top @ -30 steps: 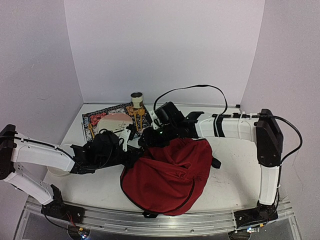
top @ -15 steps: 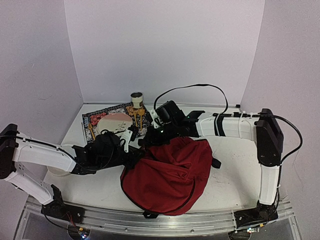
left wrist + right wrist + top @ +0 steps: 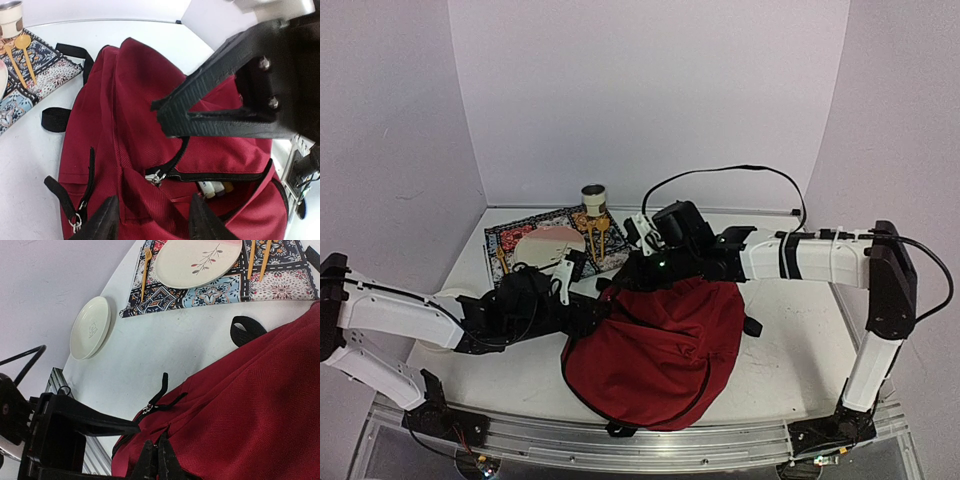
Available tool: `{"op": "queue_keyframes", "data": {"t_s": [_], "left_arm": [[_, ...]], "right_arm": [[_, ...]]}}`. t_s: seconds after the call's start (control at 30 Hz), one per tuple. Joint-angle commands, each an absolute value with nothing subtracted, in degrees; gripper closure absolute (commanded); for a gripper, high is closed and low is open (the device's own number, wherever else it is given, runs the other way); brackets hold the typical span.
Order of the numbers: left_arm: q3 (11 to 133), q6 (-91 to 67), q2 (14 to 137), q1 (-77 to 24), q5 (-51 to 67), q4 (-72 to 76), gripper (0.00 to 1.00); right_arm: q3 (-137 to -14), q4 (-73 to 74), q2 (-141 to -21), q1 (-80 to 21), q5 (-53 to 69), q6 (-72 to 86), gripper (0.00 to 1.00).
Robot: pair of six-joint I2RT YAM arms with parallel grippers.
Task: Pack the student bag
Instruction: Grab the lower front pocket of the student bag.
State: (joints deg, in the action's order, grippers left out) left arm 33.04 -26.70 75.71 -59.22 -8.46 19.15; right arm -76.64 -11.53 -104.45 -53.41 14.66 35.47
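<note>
The student bag [image 3: 665, 350] lies slumped on the white table [image 3: 785, 350]. One of its pocket zips is partly undone, and a white and an orange item [image 3: 216, 188] show inside. The left gripper [image 3: 155, 220] hovers just over the bag's left flank, jaws apart with nothing between them. The right gripper [image 3: 156, 460] sits at the bag's far-left edge, its fingers closed on the black strap of a zipper pull [image 3: 148, 410]. Seen from the left wrist, the right gripper hangs across the bag's upper part and hides some of it.

Beyond the bag's far-left corner lies a patterned placemat [image 3: 520, 235] carrying a plate [image 3: 550, 243], a fork [image 3: 145, 270] and two yellow spoons [image 3: 23, 42], with a cup [image 3: 593, 197] behind it. Left of the bag rests a small plate [image 3: 90, 327], partly covered by the left arm in the top view. A black strap loop [image 3: 247, 330] sticks out from the bag toward the placemat.
</note>
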Motion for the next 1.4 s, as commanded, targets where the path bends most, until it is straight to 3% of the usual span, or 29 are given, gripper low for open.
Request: {"op": "queue_keyframes", "data": {"t_s": [0.0, 0.1, 0.4, 0.67, 1.07, 1.2, 1.33, 1.37], "left_arm": [[31.92, -34.52, 71.55, -55.76, -4.8, 21.37, 0.39], [31.19, -40.44, 70.36, -50.79, 1.6, 21.39, 0.33], [36.1, -52.53, 77.82, -45.17, 15.19, 21.36, 0.32], [42.71, -53.08, 86.43, -44.17, 23.07, 21.37, 0.33], [48.08, -54.39, 96.54, -40.38, 36.19, 21.18, 0.45], [48.19, -53.63, 96.55, -40.36, 37.74, 21.1, 0.57], [48.09, -51.77, 94.88, -40.09, 36.78, 20.47, 0.96], [48.14, -51.3, 94.61, -39.87, 36.59, 20.12, 0.99]], "right_arm": [[-73.08, -17.08, -100.61, -53.48, 16.02, 34.36, 1.0], [-70.86, -19.42, -99.75, -53.56, 16.11, 34.37, 1.0], [-68.92, -23.5, -99.13, -54.44, 16.35, 32.46, 1.0], [-68.73, -24.35, -98.83, -55.27, 16.1, 30.15, 1.0], [-68.64, -24.83, -98.17, -56.47, 16.12, 27.47, 1.0], [-68.69, -24.87, -98.11, -56.47, 15.94, 26.95, 1.0], [-67.92, -24.63, -96.9, -56.47, 15.3, 26.65, 1.0], [-67.63, -24.42, -96.47, -56.48, 15.01, 26.37, 1.0]]}}
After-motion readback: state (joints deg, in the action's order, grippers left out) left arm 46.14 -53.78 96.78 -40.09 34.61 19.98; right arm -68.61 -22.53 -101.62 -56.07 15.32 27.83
